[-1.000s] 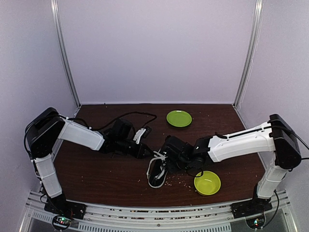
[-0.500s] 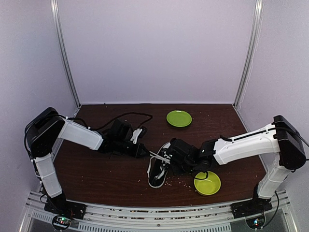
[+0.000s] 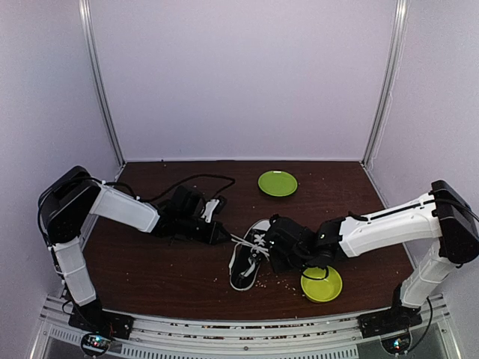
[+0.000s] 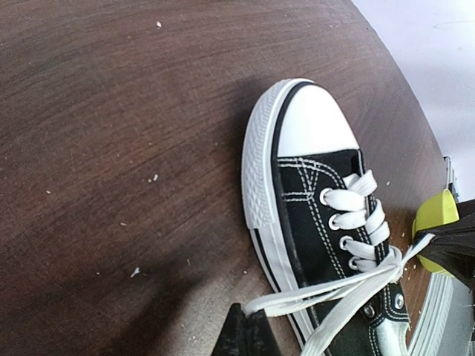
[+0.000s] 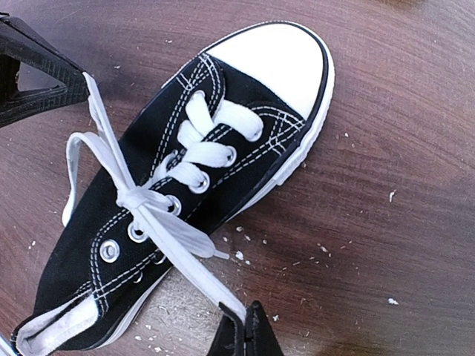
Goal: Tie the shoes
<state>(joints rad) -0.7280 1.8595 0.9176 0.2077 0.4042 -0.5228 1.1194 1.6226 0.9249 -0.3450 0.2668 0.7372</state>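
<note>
A black sneaker (image 3: 245,263) with a white toe cap lies mid-table, between the two arms. Its white laces (image 5: 141,202) meet in a knot over the upper eyelets. My left gripper (image 3: 224,235) is just left of the shoe, shut on a doubled strand of lace (image 4: 334,291) that runs taut to the knot. In its wrist view the left gripper (image 4: 251,320) shows beside the shoe's (image 4: 315,215) rubber rim. My right gripper (image 3: 274,250) sits at the shoe's right side, and in its own view the right gripper (image 5: 248,320) is shut on another lace strand (image 5: 189,256) off the shoe (image 5: 223,96).
A green plate (image 3: 278,183) lies at the back centre. A green bowl (image 3: 321,283) sits close under the right forearm, and its rim (image 4: 434,220) also shows in the left wrist view. A black cable (image 3: 196,179) loops behind the left arm. Crumbs dot the brown table (image 3: 165,269).
The right gripper has drawn to the right and the left one slightly left, pulling the laces taut. The shoe has stayed in about the same place.
</note>
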